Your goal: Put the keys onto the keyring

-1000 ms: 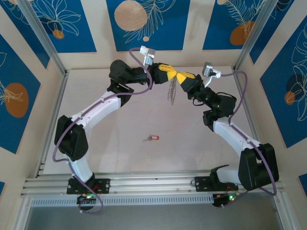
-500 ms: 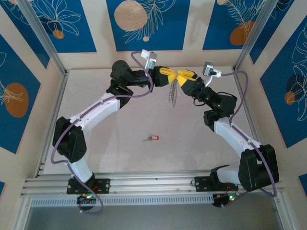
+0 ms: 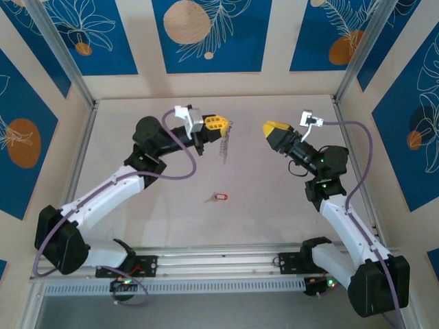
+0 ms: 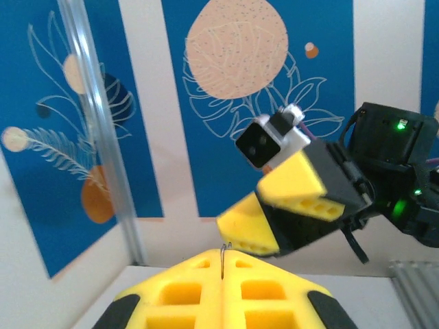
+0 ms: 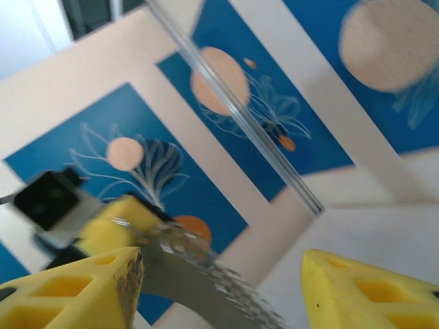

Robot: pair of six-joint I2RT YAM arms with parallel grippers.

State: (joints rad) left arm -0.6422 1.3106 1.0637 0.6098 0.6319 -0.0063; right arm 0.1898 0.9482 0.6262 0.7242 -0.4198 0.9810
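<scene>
ok so quick update: the handoff looks done. A sec ago both arms were bunched up at the 12 o'clock end of the tabletop, both pinching the keyring. Now they've split apart. The right fingers have let go and stand spread wide, well clear, at abt 3 o'clock of the left ones. In the right wrist cam the ring is just a blurry grey arc betw its own open yellow pads, nothing gripped.

The left fingers are clenched on the ring's top edge. In the left wrist cam you can see a thin bit of wire poking up from the seam where the pads meet. The ring hangs free below them, fringe of small metal bits dangling, up off the surface.

The key w/ the red head hasn't budged: flat on the tabletop near the middle, roughly 6 o'clock of the hanging ring and well apart from both arms.

imo this means the right arm's now free to go grab the key while the left holds the ring steady. Threading not started yet.
</scene>
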